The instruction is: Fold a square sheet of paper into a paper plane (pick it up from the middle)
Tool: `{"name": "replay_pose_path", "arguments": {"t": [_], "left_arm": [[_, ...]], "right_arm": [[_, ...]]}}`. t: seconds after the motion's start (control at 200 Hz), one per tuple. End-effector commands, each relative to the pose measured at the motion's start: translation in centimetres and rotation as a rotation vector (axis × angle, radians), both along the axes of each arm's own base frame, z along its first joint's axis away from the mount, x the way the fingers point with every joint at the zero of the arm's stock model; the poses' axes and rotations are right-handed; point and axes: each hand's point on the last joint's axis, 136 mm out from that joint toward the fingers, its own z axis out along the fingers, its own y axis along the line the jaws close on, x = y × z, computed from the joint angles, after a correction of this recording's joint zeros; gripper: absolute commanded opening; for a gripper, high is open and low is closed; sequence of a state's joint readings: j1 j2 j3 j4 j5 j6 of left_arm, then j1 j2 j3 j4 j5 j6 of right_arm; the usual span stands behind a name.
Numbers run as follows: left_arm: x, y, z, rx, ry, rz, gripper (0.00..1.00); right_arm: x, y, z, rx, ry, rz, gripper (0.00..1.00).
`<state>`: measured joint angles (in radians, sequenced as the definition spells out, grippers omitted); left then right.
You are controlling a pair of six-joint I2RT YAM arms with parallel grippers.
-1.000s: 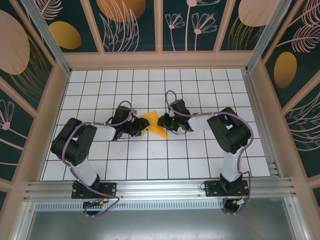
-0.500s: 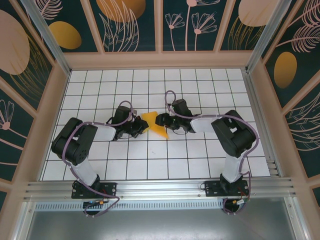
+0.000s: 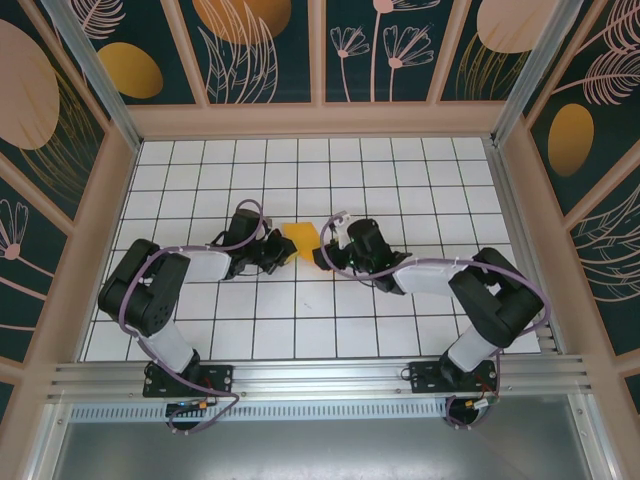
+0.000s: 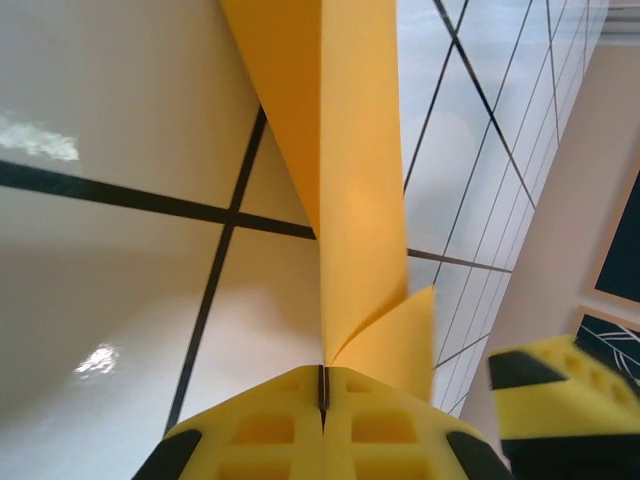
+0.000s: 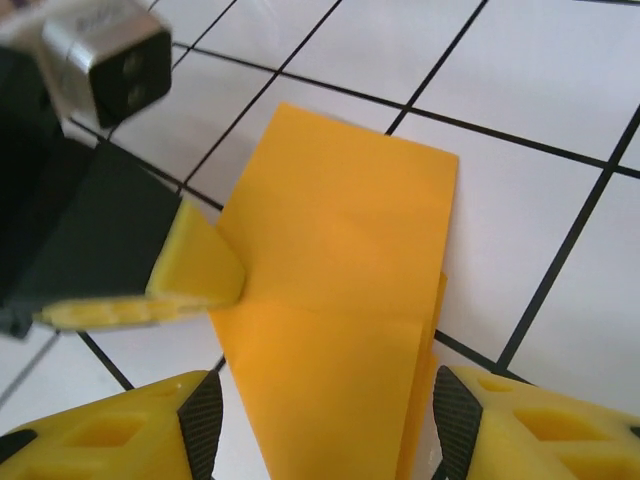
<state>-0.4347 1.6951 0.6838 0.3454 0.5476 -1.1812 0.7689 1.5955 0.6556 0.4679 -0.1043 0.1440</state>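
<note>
I can read no text, label, brand or number anywhere in my feeds. The nearest thing to it is the small silver-grey metal block [image 5: 105, 45] at the far left of my right wrist view. It carries faint marks on its top face, too blurred for me to make out.

You're looking at a folded sheet of paper [image 5: 340, 230] in plain orange-yellow, lying on a glossy white desk [image 3: 400, 170] ruled with a thin black grid. Your left claw [image 4: 322, 400] and right claw [image 5: 320, 420] are both yellow and black. The walls [image 3: 270, 50] are dark teal with orange ovals and pale pink plant outlines.
</note>
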Motion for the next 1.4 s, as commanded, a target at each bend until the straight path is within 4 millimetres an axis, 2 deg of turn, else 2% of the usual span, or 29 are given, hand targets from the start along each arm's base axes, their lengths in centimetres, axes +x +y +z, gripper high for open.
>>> {"name": "replay_pose_path", "arguments": {"t": [0.0,0.15,0.44,0.721,0.866,1.066,1.396], "left_arm": [[0.3,-0.3,1.0,0.002,0.002,0.012,0.04],[0.4,-0.4,1.0,0.007,0.004,0.007,0.04],[0.3,-0.3,0.9,0.022,0.008,0.001,0.05],[-0.1,-0.1,0.8,0.011,0.014,0.012,0.05],[-0.2,-0.2,0.9,0.008,0.014,0.008,0.06],[-0.4,-0.1,0.8,0.013,0.017,0.008,0.06],[-0.3,-0.1,0.9,0.012,0.015,0.008,0.08]], "right_arm": [[-0.5,0.8,1.5,-0.087,-0.239,0.091,0.6],[-1.2,2.0,-0.1,-0.182,-0.291,0.171,0.49],[-0.2,2.8,-0.9,-0.313,-0.436,0.216,0.48],[-1.2,4.4,-2.3,-0.401,-0.521,0.303,0.49],[-0.7,4.7,-3.1,-0.435,-0.539,0.281,0.49],[0.4,4.6,-3.2,-0.452,-0.556,0.231,0.38],[0.8,4.9,-3.3,-0.422,-0.552,0.201,0.3]]}}
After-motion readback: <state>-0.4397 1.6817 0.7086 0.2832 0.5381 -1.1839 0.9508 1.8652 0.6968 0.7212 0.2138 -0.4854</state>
